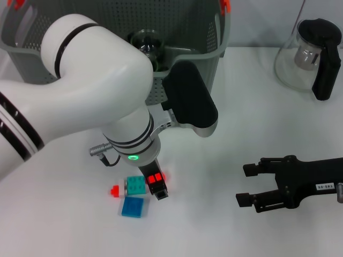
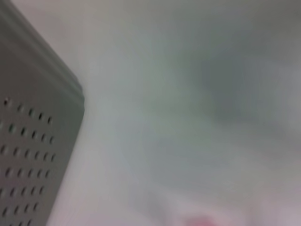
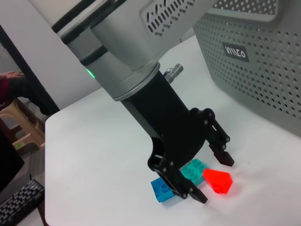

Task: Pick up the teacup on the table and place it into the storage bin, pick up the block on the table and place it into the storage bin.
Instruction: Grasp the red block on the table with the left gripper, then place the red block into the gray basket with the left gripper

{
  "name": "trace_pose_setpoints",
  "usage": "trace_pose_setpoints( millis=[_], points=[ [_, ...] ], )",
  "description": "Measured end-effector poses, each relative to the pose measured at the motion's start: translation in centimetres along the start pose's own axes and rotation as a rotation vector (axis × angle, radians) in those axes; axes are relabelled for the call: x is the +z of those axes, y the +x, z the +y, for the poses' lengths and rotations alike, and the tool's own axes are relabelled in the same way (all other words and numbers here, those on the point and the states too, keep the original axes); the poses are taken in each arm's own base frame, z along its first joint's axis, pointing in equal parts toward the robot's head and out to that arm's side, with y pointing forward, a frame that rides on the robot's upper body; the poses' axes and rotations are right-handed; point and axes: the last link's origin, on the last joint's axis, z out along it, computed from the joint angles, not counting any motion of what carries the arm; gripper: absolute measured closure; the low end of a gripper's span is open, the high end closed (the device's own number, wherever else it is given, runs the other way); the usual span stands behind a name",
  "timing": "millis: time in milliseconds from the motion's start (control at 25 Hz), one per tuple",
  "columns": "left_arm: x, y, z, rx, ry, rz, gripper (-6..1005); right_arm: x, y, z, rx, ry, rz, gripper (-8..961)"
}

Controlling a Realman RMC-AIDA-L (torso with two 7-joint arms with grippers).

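Left gripper (image 3: 214, 176) open astride block (image 3: 195, 168), near storage bin (image 3: 254, 70).

Bench (image 1: 225, 176) white. Bin (image 1: 187, 64) grey-green, dotted with holes, orange tabs, black label with white lettering. Blocks: teal (image 1: 136, 185), blue (image 1: 133, 206), red (image 1: 114, 190). Left arm (image 1: 91, 101) white, black bands. Both pincers black: left (image 3: 209, 176), right (image 1: 247, 185).

The storage bin (image 3: 254, 61) has a small black label (image 3: 234, 51) with white lettering on its wall, looks like "VIVICO" or so, can't quite make it out. There's also a white sticker (image 1: 325, 187) on the right arm, print too tiny to read.
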Motion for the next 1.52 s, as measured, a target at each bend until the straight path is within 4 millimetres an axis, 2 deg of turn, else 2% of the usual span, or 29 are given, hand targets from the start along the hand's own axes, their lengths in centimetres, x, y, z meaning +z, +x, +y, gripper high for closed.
trace_pose_setpoints(
  millis=[640,880,1080,1200,1320,1520],
  points=[
    [0.8,-0.1,-0.2,-0.067,-0.005,-0.019,339,0.1,0.2,0.0,0.008,-0.004,-0.002,28],
    [0.8,-0.1,-0.4,-0.091,-0.008,-0.028,466,0.0,0.2,0.1,0.008,-0.003,-0.003,28],
    [0.8,-0.1,-0.6,-0.106,-0.01,-0.038,686,0.0,0.3,0.1,0.009,-0.002,-0.004,28],
    [0.8,-0.2,-0.7,-0.11,-0.012,-0.041,777,0.0,0.3,0.1,0.009,-0.002,-0.003,28],
    [0.3,0.0,-0.7,-0.109,-0.014,-0.035,777,0.0,0.4,0.1,0.005,-0.004,-0.004,28],
    [-1.7,0.4,-1.4,-0.14,-0.017,0.018,778,-0.1,0.6,0.2,0.004,-0.005,-0.004,27]
  ],
)
